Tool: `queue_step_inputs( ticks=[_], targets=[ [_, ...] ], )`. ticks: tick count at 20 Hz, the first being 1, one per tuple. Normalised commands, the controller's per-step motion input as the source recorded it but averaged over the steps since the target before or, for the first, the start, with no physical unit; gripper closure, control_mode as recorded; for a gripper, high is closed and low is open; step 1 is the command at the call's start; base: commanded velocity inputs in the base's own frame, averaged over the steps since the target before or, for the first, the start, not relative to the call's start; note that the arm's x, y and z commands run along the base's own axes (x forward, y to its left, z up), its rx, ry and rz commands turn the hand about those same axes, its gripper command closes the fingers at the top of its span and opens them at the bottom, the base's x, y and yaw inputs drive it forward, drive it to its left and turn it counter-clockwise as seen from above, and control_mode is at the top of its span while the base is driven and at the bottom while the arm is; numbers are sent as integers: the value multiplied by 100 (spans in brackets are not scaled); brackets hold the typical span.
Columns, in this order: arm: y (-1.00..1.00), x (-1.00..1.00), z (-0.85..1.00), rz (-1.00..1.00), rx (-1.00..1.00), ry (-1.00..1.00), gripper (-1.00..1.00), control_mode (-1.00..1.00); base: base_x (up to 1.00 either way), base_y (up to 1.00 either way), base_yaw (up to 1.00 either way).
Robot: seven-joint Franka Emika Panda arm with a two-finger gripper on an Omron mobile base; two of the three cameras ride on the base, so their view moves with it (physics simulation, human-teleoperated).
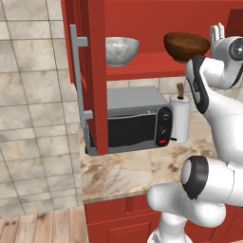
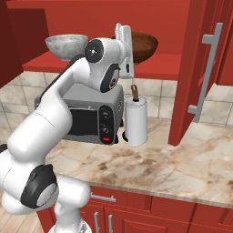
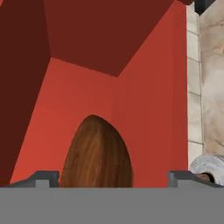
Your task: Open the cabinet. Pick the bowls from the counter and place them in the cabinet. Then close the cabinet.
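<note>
A: So where do the 2 bowls sit?
B: Both on the cabinet (image 1: 142,19) shelf above the microwave (image 1: 135,121): marble bowl (image 1: 121,50) over its left end, wood bowl (image 1: 186,45) over its right, off the tabletop (image 1: 142,171).
A: And the end effector (image 3: 113,177)?
B: Spread open astride the wood bowl, gripping nothing; seemingly it let go. Doors stand open for closing.

Two bowls, one marble-look bowl (image 1: 122,49) and one wood-look bowl (image 1: 186,46), on a cabinet shelf (image 1: 142,71); one microwave (image 1: 135,121) and one paper-towel roll (image 1: 180,118) on the bench (image 1: 133,173).
</note>
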Motion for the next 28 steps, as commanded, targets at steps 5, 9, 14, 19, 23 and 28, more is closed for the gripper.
queue_step_inputs(
  ticks=[5,9,14,19,23,28],
  targets=[
    [0,-93,38,0,0,-7,-100,-100,0,0,0],
    [0,-100,39,0,0,0,-100,-100,0,0,0],
    [0,-99,23,0,0,0,-100,-100,0,0,0],
    [16,-86,13,0,-3,-1,-100,-100,0,0,0],
    [51,-74,0,0,-5,-12,-100,-100,0,0,0],
    [22,-78,0,0,-1,-11,-100,-100,0,0,0]
  ],
)
